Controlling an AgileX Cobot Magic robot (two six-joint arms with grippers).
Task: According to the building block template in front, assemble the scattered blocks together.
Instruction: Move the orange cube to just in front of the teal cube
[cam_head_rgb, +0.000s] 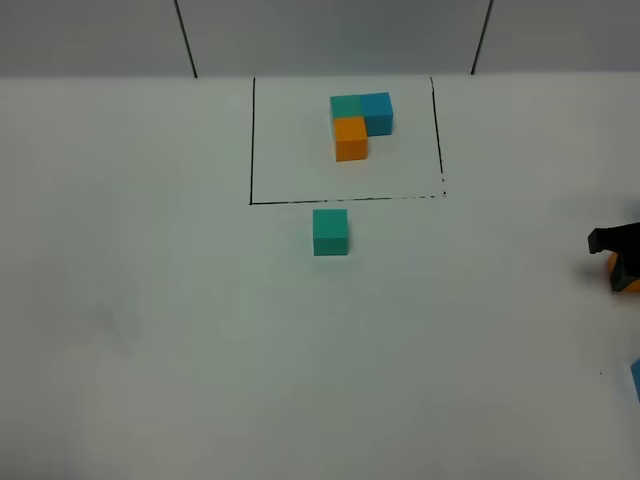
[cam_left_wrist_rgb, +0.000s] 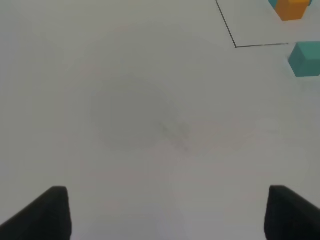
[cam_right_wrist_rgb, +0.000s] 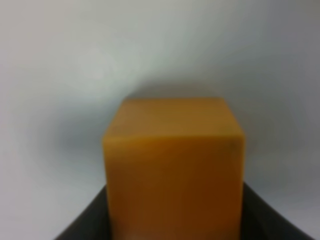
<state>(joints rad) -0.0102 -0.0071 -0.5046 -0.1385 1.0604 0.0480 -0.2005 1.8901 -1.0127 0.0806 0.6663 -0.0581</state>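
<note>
Orange block (cam_right_wrist_rgb: 172, 165) clenched in your right gripper (cam_head_rgb: 622, 268), well right of the building block template (cam_head_rgb: 360, 125); teal block (cam_head_rgb: 330, 231) just outside its frame (cam_head_rgb: 345, 201), blue block (cam_head_rgb: 636, 380) apart, left gripper (cam_left_wrist_rgb: 165, 215) released: none joined yet.

White tabletop (cam_head_rgb: 150, 340); grey back wall (cam_head_rgb: 330, 35), two dark lines (cam_head_rgb: 185, 40)

The right gripper (cam_head_rgb: 615, 258) is cut off by the high view's right edge and hides most of the orange cube (cam_head_rgb: 630, 284); only a sliver shows. Nearer, the blue cube (cam_head_rgb: 636, 380) is clipped to a thin strip. The right wrist view shows the orange cube blurred, its base cut off, the fingers (cam_right_wrist_rgb: 92, 222) mere dark corners. The left wrist view clips the template (cam_left_wrist_rgb: 292, 9) and teal cube (cam_left_wrist_rgb: 305, 59), and shows only the tips of the left gripper (cam_left_wrist_rgb: 167, 215).
</note>
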